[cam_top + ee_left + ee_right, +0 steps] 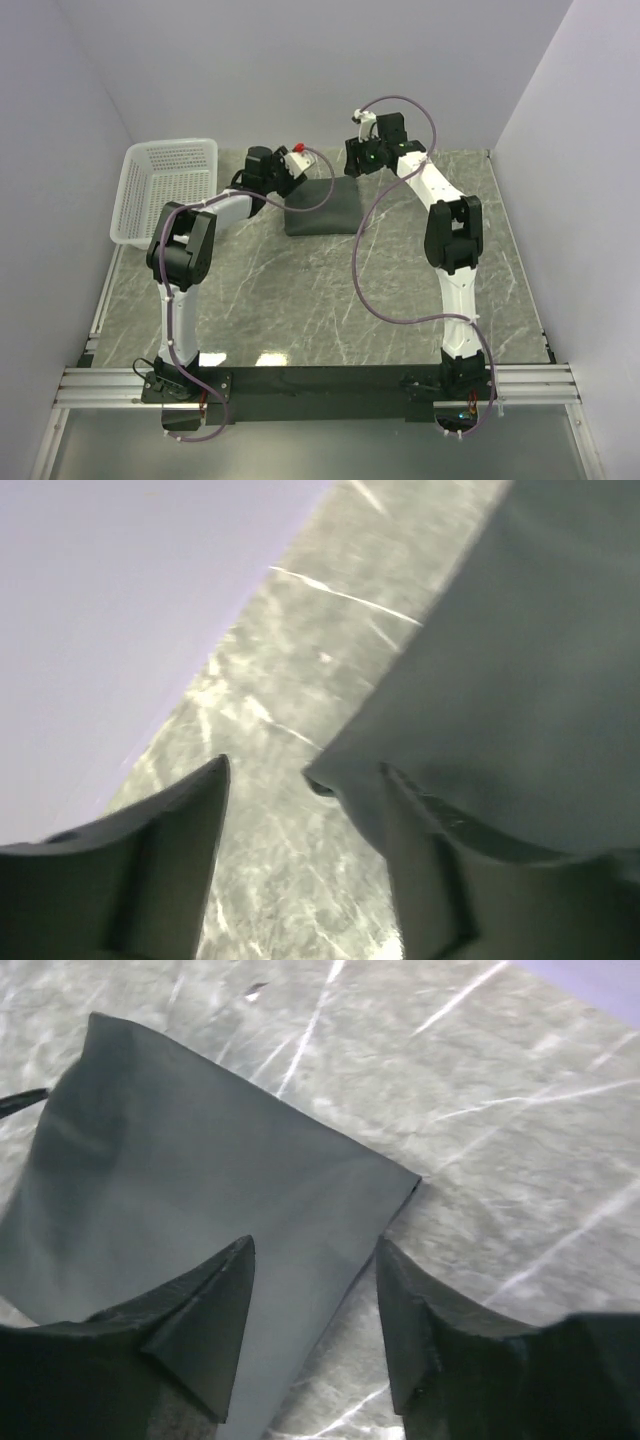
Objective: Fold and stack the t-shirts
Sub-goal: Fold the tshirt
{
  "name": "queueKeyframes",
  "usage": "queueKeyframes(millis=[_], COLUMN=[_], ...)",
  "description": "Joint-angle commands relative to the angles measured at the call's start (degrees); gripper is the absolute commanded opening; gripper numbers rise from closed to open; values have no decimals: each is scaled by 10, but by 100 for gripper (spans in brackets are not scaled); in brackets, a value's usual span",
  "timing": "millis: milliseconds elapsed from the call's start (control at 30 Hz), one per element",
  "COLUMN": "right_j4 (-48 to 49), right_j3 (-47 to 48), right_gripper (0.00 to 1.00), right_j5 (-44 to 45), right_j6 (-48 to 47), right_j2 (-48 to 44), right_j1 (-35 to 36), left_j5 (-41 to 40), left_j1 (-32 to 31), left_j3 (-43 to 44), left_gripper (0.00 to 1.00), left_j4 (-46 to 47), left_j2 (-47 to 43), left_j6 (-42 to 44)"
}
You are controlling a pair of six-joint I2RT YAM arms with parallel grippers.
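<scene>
A dark charcoal-grey t-shirt (323,209) lies folded into a small rectangle at the back middle of the marble table. My left gripper (296,172) is open and low at the shirt's far left corner; in the left wrist view its fingers (190,810) straddle bare marble beside the shirt's corner (480,680). My right gripper (362,160) is open and empty above the shirt's far right corner; in the right wrist view the shirt (200,1180) lies flat below its fingers (225,1290).
A white plastic mesh basket (165,190) stands at the back left, partly over the table's left edge. Walls close in the back and both sides. Purple cables loop over the shirt and the middle of the table (360,290).
</scene>
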Motion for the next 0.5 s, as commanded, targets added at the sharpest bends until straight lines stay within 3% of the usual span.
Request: queueKeyframes(millis=[0, 33, 133, 200, 233, 300, 333, 367, 467], right_j4=[28, 29, 29, 19, 11, -6, -12, -14, -28], right_j3=[35, 35, 19, -1, -7, -34, -43, -53, -81], right_gripper=[61, 61, 61, 59, 54, 49, 38, 35, 21], right_j5=[57, 60, 45, -25, -61, -152, -181, -201, -253], right_j6=[36, 37, 45, 47, 42, 38, 33, 37, 60], right_j2=[-6, -9, -32, -49, -54, -64, -65, -70, -63], right_j1=[5, 4, -1, -3, -5, -7, -8, -7, -7], left_j5=[-59, -79, -100, -117, -113, -71, -45, 21, 68], left_j1=[2, 2, 3, 6, 8, 19, 23, 31, 37], left_j3=[47, 64, 98, 111, 132, 154, 163, 159, 127], left_gripper=[68, 76, 82, 85, 86, 84, 80, 76, 68], left_j4=[20, 16, -23, -69, -95, -154, -199, -207, -198], left_j2=[-12, -17, -35, -47, -49, -48, -46, -47, -47], left_j6=[-68, -98, -163, -215, -240, -311, -332, -353, -420])
